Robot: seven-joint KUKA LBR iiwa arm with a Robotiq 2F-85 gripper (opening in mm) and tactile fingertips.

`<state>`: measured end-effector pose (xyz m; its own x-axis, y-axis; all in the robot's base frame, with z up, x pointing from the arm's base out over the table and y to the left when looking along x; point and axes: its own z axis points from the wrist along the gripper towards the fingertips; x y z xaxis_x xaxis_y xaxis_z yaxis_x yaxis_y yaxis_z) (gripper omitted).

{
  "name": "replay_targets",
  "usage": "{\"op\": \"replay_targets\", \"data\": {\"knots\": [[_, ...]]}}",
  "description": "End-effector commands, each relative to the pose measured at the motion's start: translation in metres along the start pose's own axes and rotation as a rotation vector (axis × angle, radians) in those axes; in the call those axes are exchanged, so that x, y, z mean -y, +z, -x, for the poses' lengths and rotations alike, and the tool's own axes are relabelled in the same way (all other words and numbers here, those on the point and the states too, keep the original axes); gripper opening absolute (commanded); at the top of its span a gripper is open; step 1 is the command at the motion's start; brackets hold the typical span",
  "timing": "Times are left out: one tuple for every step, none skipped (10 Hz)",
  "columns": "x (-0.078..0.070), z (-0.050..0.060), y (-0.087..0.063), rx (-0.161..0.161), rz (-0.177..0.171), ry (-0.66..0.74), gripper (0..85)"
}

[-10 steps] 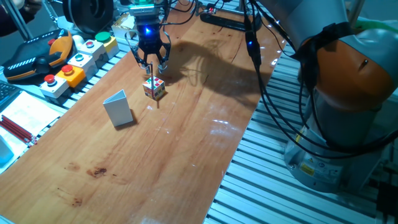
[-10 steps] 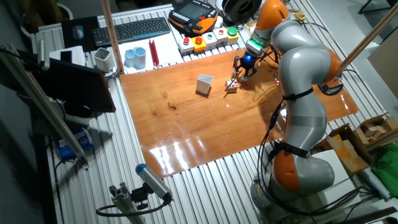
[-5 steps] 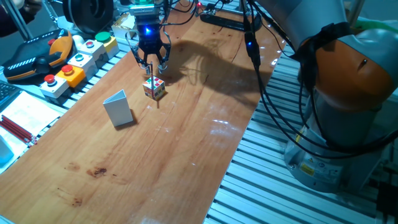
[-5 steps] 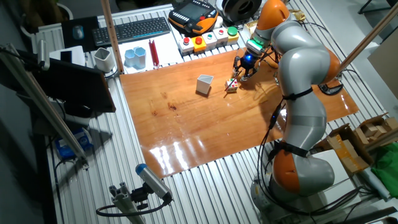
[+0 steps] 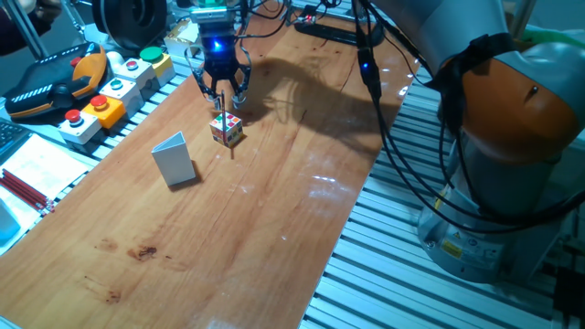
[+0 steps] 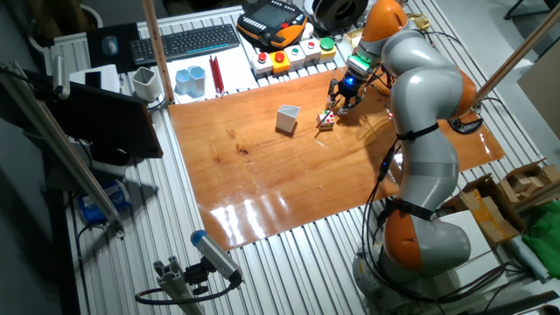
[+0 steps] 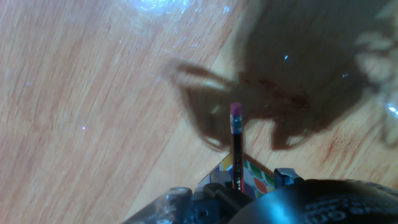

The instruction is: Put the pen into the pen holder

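The pen (image 7: 236,146) is a thin reddish stick with a pink eraser end, and it sticks out from between my fingers in the hand view. My gripper (image 5: 222,94) is part open around it, just above the multicoloured cube (image 5: 227,131). The pen (image 5: 220,103) reaches down past the cube's top. In the other fixed view the pen (image 6: 328,115) leans slanted beside the cube (image 6: 325,123). The pen holder (image 5: 174,160), a pale grey box with a slanted top, stands to the cube's left, apart from it. It also shows in the other fixed view (image 6: 287,120).
A button box (image 5: 110,91) and an orange teach pendant (image 5: 55,82) lie along the table's far left edge. Long red rods (image 5: 23,190) lie on paper off the table. Black cables (image 5: 329,32) cross the table's far end. My arm's base (image 5: 512,183) stands at the right.
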<state>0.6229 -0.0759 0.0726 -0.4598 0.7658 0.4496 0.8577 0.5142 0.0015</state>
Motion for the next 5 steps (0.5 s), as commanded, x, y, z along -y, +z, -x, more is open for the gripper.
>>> {"op": "replay_targets", "data": {"knots": [[-0.0001, 0.0003, 0.0005, -0.004, 0.0, -0.001, 42.7], [-0.0003, 0.0004, 0.0008, -0.006, -0.001, 0.0, 42.7], [-0.0006, 0.0004, 0.0012, -0.009, -0.003, 0.0, 42.7], [-0.0009, 0.0005, 0.0019, -0.012, -0.005, 0.0, 42.7], [-0.001, 0.0012, 0.0026, -0.016, -0.006, -0.001, 42.3]]}}
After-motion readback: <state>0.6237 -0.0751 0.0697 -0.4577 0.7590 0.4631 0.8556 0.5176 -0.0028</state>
